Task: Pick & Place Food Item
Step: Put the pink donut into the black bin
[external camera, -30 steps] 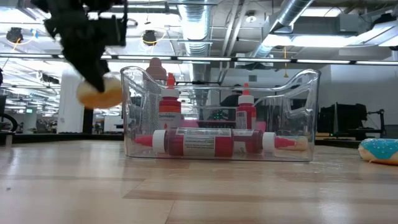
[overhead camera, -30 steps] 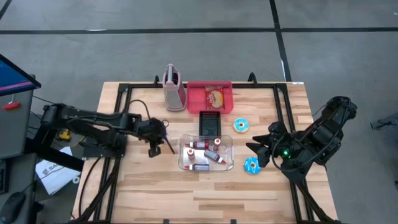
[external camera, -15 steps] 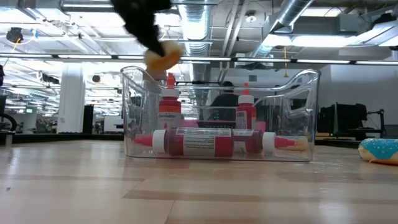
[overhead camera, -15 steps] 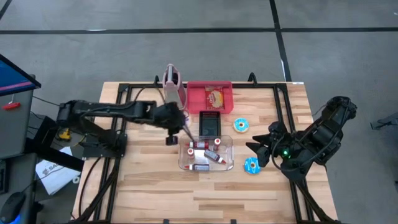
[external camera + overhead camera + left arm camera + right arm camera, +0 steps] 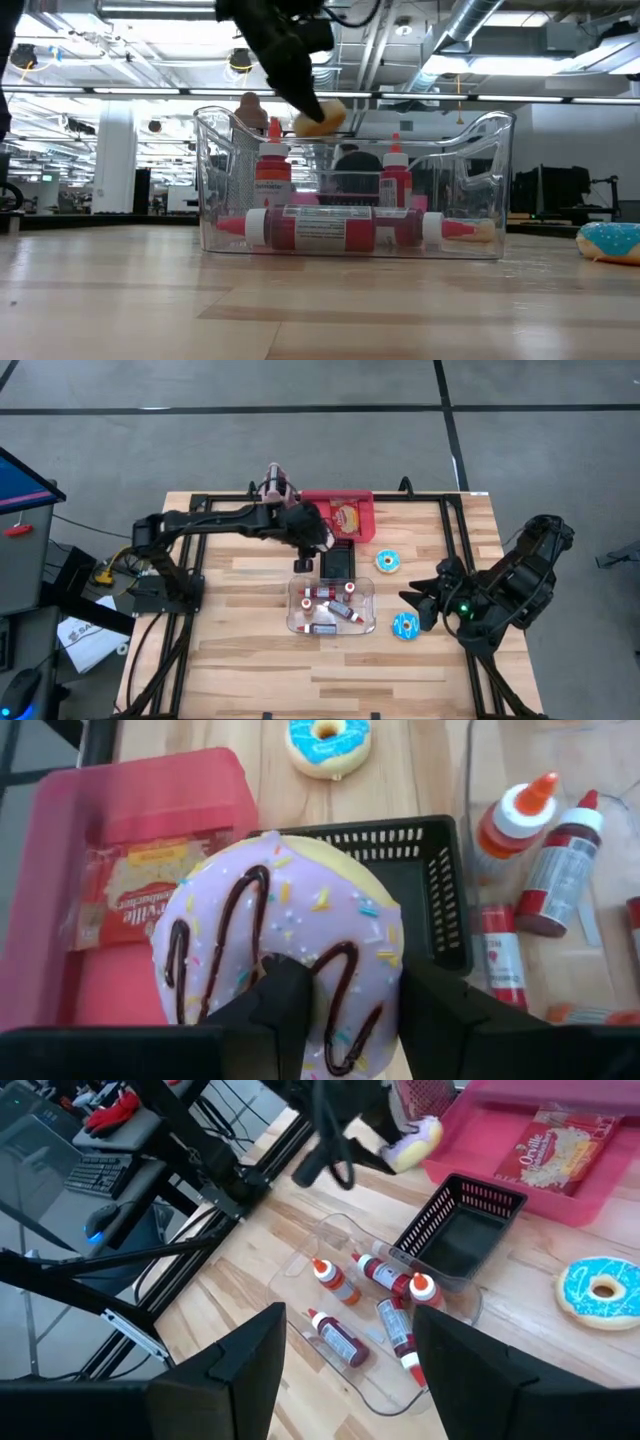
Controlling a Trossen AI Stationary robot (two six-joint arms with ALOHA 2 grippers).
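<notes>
My left gripper (image 5: 312,538) is part open around a donut with lilac icing, chocolate stripes and sprinkles (image 5: 280,920). It holds the donut in the air at the far left corner of the black mesh basket (image 5: 338,557), beside the red tray (image 5: 345,532). In the low view the donut (image 5: 320,117) hangs above the clear bin's rim. My right gripper (image 5: 425,600) is open and empty at the table's right, near a blue donut (image 5: 404,626). My left gripper holds the donut by one side of its ring (image 5: 350,985). One finger (image 5: 285,995) sits at the donut's middle hole and the other (image 5: 435,1010) stands outside its rim. The donut is lifted clear, iced face toward the wrist camera, over the basket's edge (image 5: 330,835) and the red tray.
A clear bin (image 5: 332,605) with several sauce bottles stands in front of the basket. The red tray holds a snack packet (image 5: 347,517). A second blue donut (image 5: 388,561) lies right of the basket. A pink upright thing (image 5: 277,488) stands left of the tray.
My left gripper has carried the donut from left of the clear bin toward the table's right and far edge, rising above the bin's rim. It now holds it by the black basket and red tray. It has opened a little around the donut.
</notes>
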